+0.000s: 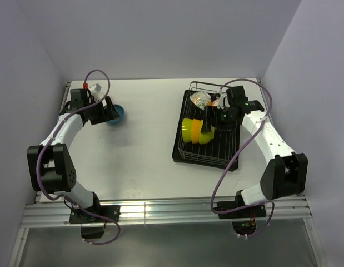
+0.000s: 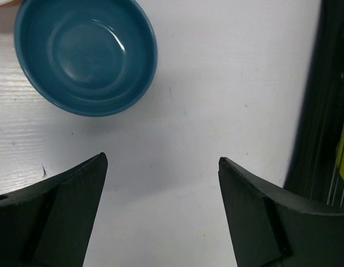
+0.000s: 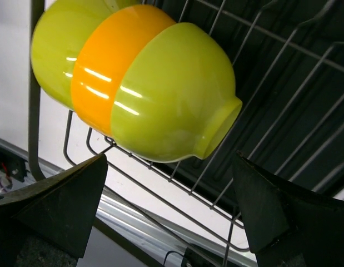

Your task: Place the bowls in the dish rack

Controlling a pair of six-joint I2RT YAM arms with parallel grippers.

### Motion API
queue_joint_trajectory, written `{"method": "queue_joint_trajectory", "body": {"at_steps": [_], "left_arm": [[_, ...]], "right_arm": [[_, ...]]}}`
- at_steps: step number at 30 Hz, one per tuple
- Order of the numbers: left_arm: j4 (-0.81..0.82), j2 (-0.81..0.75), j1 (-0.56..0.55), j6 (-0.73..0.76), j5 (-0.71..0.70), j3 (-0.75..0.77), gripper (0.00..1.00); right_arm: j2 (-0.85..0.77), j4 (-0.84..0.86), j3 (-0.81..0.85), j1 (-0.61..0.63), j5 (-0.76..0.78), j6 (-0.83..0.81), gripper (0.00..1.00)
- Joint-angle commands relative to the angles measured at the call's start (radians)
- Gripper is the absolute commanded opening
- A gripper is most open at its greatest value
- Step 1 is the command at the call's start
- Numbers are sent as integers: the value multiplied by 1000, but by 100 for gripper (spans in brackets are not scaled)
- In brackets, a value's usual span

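A blue bowl [image 1: 115, 115] stands upright on the white table at the left; it also shows at the top left of the left wrist view [image 2: 85, 55]. My left gripper [image 1: 105, 109] is open and empty beside it, its jaws [image 2: 161, 159] over bare table short of the bowl. The black wire dish rack [image 1: 208, 147] holds a lime green bowl [image 3: 172, 94], an orange bowl [image 3: 105, 61] and a second lime green bowl [image 3: 52, 47], nested on their sides. A crumpled white packet [image 1: 200, 99] sits at the rack's far end. My right gripper [image 1: 214, 120] is open and empty just beside the nested bowls [image 3: 170, 160].
The rack's black edge [image 2: 319, 111] shows at the right of the left wrist view. A small red-orange thing [image 1: 215, 102] lies beside the white packet, mostly hidden by my right wrist. Walls enclose the table at the left, back and right. A metal rail [image 1: 160, 208] runs along the near edge.
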Motion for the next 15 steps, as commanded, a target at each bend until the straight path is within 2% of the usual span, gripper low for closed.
{"method": "queue_joint_trajectory", "body": {"at_steps": [1, 7, 15], "left_arm": [[55, 24, 10, -36, -69, 0, 85], [108, 88, 32, -80, -132, 4, 76], [130, 203, 79, -123, -123, 47, 70]], "right_arm": [[-62, -28, 73, 5, 60, -13, 100], [-103, -42, 99, -2, 70, -15, 100], [-151, -54, 123, -9, 62, -16, 100]]}}
